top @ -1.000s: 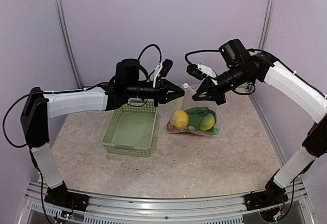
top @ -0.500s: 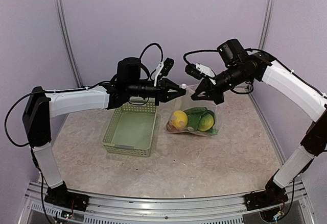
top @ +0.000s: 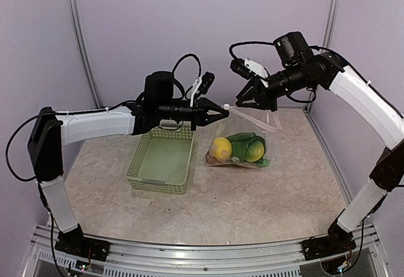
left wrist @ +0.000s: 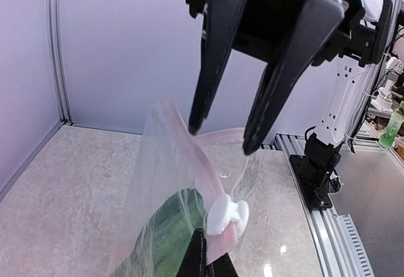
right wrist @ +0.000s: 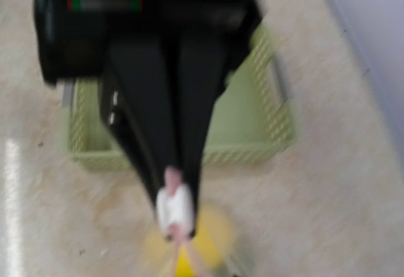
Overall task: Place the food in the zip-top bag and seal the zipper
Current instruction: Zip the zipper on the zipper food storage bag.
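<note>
The left gripper (top: 221, 108) has its jaws pinched on the zipper (top: 255, 118), lifting the mouth of the zip-top bag (top: 250, 132). The bag's bottom rests on the table (top: 252, 207) with the food (top: 246, 147) inside. The right gripper (left wrist: 219, 139) hovers above, jaws slightly open.

My left arm (top: 95, 125) stretches level toward the middle, left gripper (top: 221, 108) pinched tight — my right arm (top: 363, 100) arches in high, right gripper (left wrist: 219, 139) angled down, fingers slightly open, just above the left's tip
</note>
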Controlling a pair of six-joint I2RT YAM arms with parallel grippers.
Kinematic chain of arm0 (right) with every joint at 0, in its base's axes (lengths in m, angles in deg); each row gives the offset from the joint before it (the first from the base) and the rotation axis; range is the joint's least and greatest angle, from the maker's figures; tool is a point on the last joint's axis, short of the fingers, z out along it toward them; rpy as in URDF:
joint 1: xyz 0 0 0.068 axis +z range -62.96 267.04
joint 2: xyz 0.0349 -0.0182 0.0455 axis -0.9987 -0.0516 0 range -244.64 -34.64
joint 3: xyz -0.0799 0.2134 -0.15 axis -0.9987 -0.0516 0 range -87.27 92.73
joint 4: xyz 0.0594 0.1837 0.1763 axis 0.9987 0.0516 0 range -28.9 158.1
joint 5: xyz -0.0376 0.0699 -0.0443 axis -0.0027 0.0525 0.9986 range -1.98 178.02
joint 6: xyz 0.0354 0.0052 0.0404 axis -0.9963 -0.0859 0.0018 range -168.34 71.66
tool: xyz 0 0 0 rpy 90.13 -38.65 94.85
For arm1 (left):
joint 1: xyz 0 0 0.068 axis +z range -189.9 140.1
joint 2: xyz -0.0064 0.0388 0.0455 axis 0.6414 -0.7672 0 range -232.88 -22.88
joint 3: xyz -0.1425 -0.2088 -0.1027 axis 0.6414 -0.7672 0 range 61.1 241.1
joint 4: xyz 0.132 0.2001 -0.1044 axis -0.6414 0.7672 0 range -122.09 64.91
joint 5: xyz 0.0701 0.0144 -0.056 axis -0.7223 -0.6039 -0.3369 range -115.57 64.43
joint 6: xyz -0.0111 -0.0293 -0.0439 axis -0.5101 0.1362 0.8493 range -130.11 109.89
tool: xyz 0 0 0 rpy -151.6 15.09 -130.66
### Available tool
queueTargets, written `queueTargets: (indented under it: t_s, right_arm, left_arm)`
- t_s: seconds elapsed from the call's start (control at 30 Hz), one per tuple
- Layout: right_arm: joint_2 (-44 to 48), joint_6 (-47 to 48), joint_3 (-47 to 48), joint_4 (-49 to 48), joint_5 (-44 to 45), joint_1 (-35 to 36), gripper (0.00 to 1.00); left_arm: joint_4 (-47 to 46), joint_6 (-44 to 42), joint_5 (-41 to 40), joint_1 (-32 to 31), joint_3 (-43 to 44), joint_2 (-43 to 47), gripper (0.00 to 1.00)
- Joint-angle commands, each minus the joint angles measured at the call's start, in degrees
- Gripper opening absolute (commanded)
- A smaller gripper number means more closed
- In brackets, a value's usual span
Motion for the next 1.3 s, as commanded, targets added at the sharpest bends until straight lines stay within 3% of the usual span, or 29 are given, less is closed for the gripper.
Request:
queueTargets:
  t_s: [0.0,0.13,0.37,0.53,0.77,1.1,1.27]
  right_arm:
    - [-1.66,0.10,3.92,-0.08,-1.00,0.51,0.29]
    - [-5.15,0.23,5.78,0.77,-2.25,1.65,0.39]
    - [-7.63,-1.32,6.34,0.19,-1.57,3.88,0.42]
    - [-7.76,-2.44,6.13,-0.52,-0.92,3.91,0.27]
    - [-6.72,-2.83,4.94,-1.18,1.41,3.85,0.24]
    - [-4.31,-2.67,3.32,-1.32,2.70,3.91,0.03]
    - [-3.62,-2.02,2.49,0.32,5.75,3.82,0.02]
  left_arm:
    - [2.56,0.07,-1.27,0.18,-0.84,2.08,0.00]
    - [3.45,0.16,-1.98,0.18,-1.00,2.68,0.00]
    - [3.71,1.77,-2.65,0.09,-1.69,3.73,0.00]
    - [3.62,1.81,-2.70,0.09,-2.06,4.20,0.00]
    - [3.18,1.99,-2.90,0.18,-1.98,3.84,0.00]
    - [2.34,3.42,-3.98,0.80,-1.97,3.21,0.00]
    - [-4.73,7.70,-7.96,2.99,-6.00,4.67,0.00]
